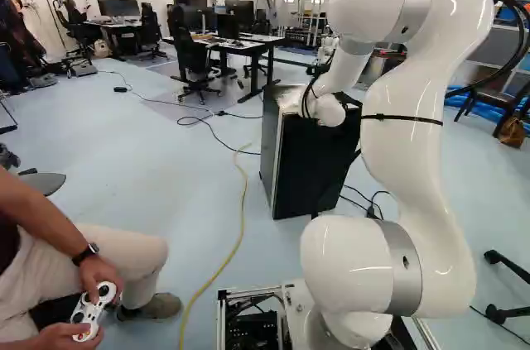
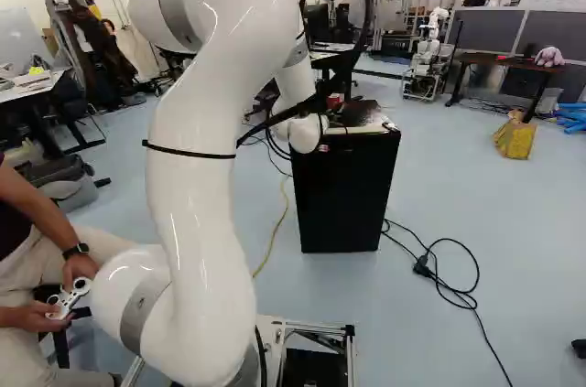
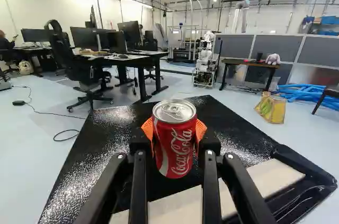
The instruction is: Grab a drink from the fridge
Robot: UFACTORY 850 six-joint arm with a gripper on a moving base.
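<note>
Can (image 3: 176,147) is sitting upright between my two fingers (image 3: 139,144), and I am gripping it, the orange pads (image 3: 201,130) pressing in from both sides while its lid is showing higher than they are. I am holding it over the black top of the fridge (image 2: 343,195), though I am finding no way to tell whether its base is touching that top.

Red can (image 3: 175,147) pinched upright between orange pads (image 3: 201,130), above fridge (image 3: 100,150).
</note>
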